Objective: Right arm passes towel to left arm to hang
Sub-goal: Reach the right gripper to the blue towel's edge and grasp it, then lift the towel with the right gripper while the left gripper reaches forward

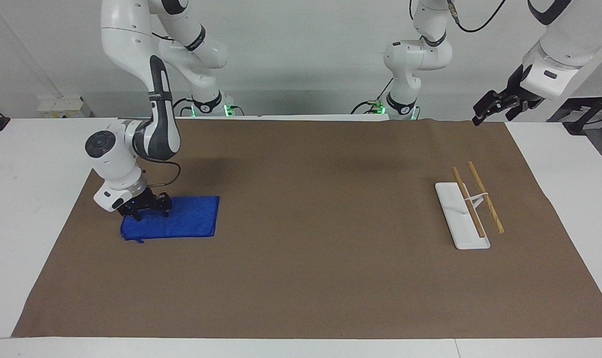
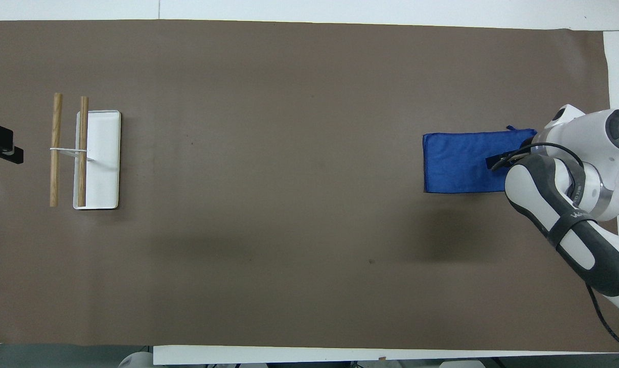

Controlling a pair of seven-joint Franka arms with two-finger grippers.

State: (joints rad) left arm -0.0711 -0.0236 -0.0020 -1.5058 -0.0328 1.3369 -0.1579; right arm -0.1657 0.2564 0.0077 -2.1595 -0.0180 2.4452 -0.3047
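Jaws look spread on the right gripper (image 1: 144,211), down at the blue towel's (image 1: 181,219) three-o'clock end: pinch squarely; left gripper (image 1: 490,109) waits open.

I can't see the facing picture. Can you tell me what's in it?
The right arm's claw is down on one end of a blue towel lying flat on brown paper. At the table's other end stands a white rack with two wooden bars. The left arm's claw waits raised by the paper's corner.
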